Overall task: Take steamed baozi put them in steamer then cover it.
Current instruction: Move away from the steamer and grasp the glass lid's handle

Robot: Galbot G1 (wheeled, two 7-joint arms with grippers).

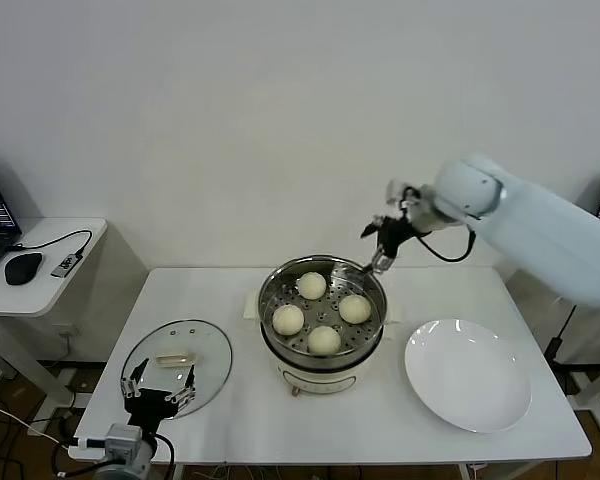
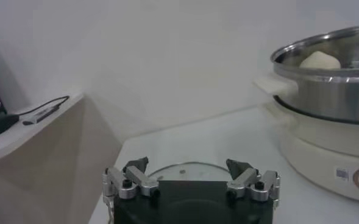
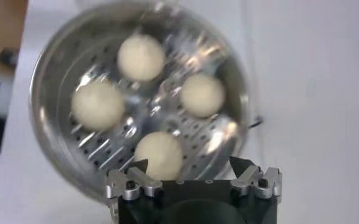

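Left claw [image 1: 160,385] gapes wide beside the cover [image 1: 176,364]; right claw [image 1: 384,243], wide, hangs above the steamer [image 1: 323,305].

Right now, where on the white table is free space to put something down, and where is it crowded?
Free: the front strip of the table between the glass lid and the white plate, and the back left corner behind the lid. Crowded: the middle, filled by the steamer with four baozi; the open left gripper hovers at the lid's front edge.

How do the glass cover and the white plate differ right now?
The cover is clear glass with a cream handle, lying left of the steamer; the plate is opaque white, bare, on its right. The left gripper hovers by the cover; nothing is near the plate. Both are round and flat on the table.
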